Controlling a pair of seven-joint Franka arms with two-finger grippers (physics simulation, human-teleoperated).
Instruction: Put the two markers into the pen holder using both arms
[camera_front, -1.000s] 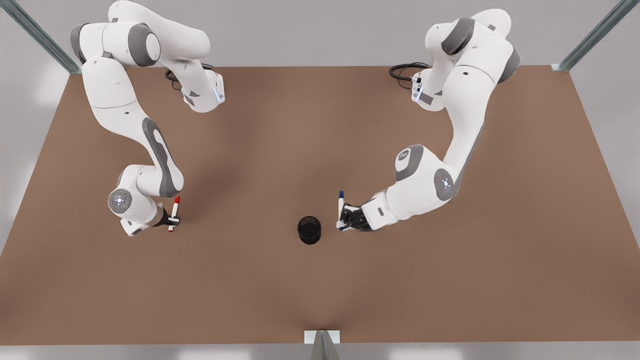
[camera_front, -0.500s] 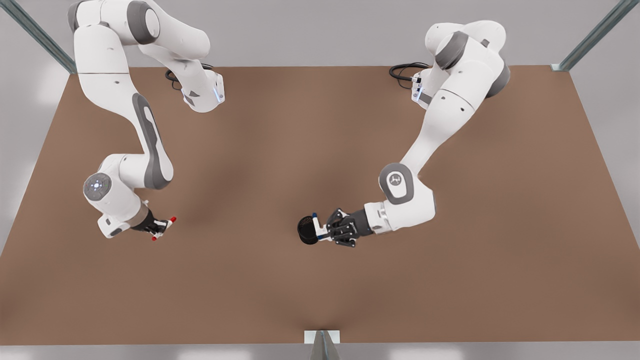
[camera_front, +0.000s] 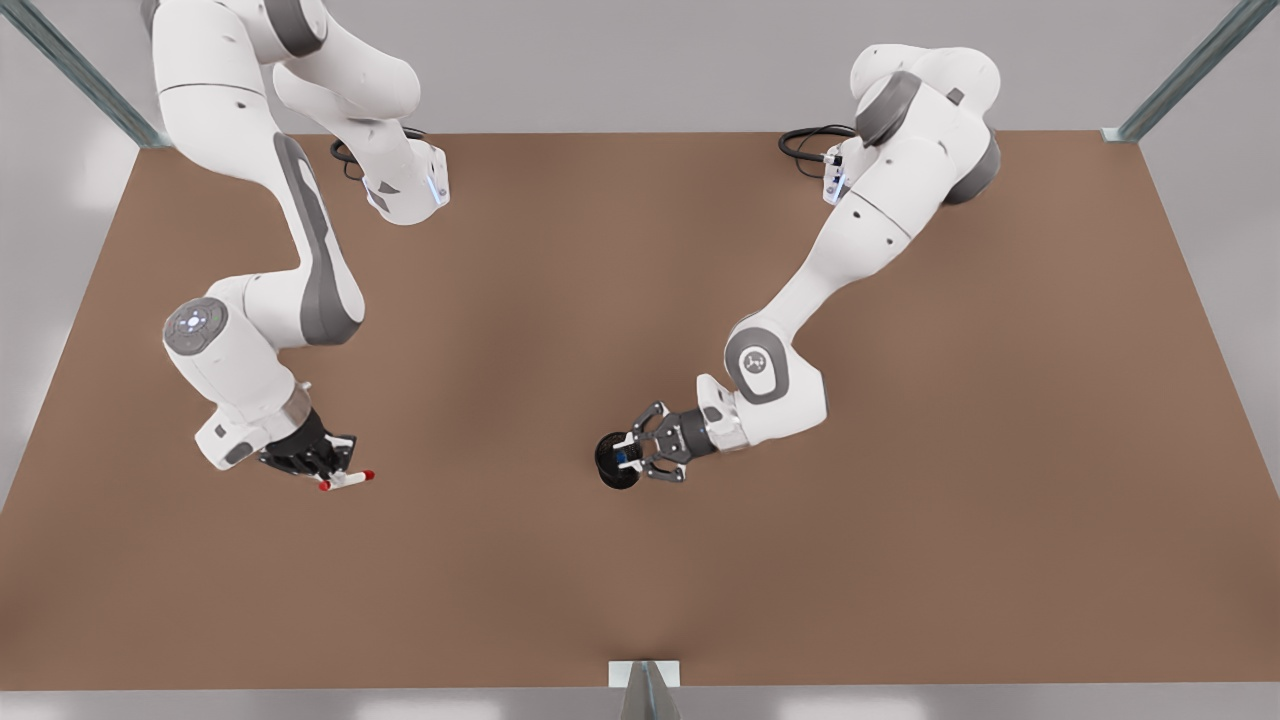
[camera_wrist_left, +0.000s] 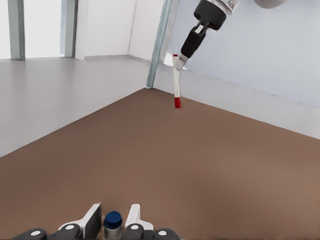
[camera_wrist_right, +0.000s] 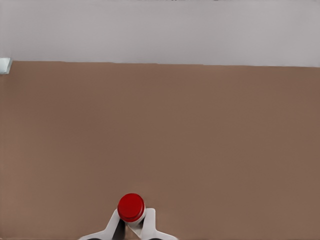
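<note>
The black pen holder (camera_front: 610, 464) stands near the table's middle. My left gripper (camera_front: 640, 457), on the front view's right, hovers over it, open. The blue-capped marker (camera_front: 628, 457) sits between the spread fingers, over the holder's mouth. In the left wrist view its blue cap (camera_wrist_left: 113, 219) stands low between my fingers (camera_wrist_left: 93, 219), a small gap on each side. My right gripper (camera_front: 335, 470), on the front view's left, is shut on the red-capped marker (camera_front: 346, 480), which is held upright above the table. The red cap (camera_wrist_right: 131, 207) shows end-on in the right wrist view. The left wrist view shows this marker (camera_wrist_left: 176, 85) hanging from the far gripper (camera_wrist_left: 179, 61).
The brown table (camera_front: 640, 600) spreads wide around the holder. Black cables (camera_front: 805, 140) lie at the arm bases by the far edge. Metal frame posts (camera_front: 1180, 75) rise at the far corners, and a small bracket (camera_front: 645, 675) sits at the near edge.
My left gripper slid over the holder with the blue marker and its fingers spread. My right arm lifted and turned the red marker from slanted to upright.
</note>
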